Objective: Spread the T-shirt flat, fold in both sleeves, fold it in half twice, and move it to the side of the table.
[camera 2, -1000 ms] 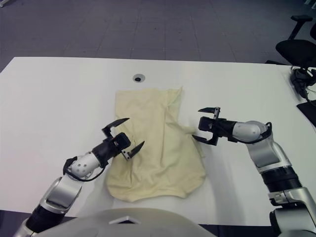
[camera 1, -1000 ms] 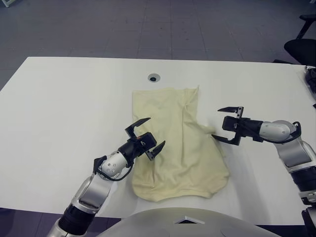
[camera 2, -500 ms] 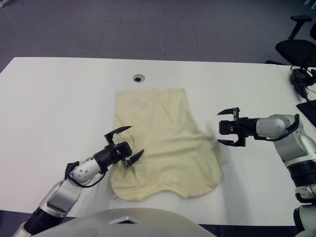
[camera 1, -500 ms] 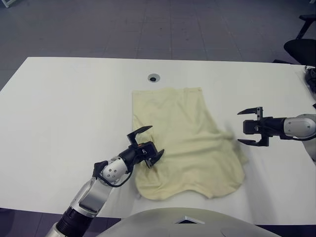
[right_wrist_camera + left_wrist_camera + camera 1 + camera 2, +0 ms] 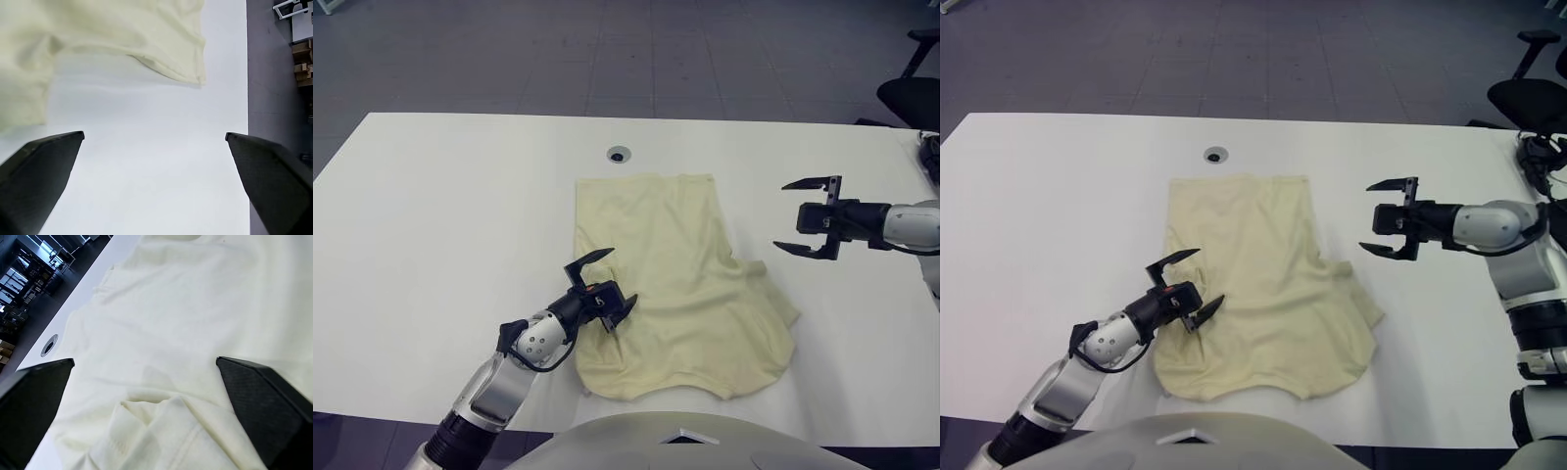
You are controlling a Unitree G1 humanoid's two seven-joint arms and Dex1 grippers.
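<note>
Cream T-shirt [image 5: 680, 284] lies rumpled; left end effector [image 5: 622, 275] and right end effector [image 5: 781, 214] both gape empty.

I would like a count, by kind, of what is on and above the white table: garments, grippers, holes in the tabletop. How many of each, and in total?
T-shirt, pale yellow: 1
Grippers, both open: 2 (left gripper, right gripper)
Cable hole: 1
Total: 4
</note>
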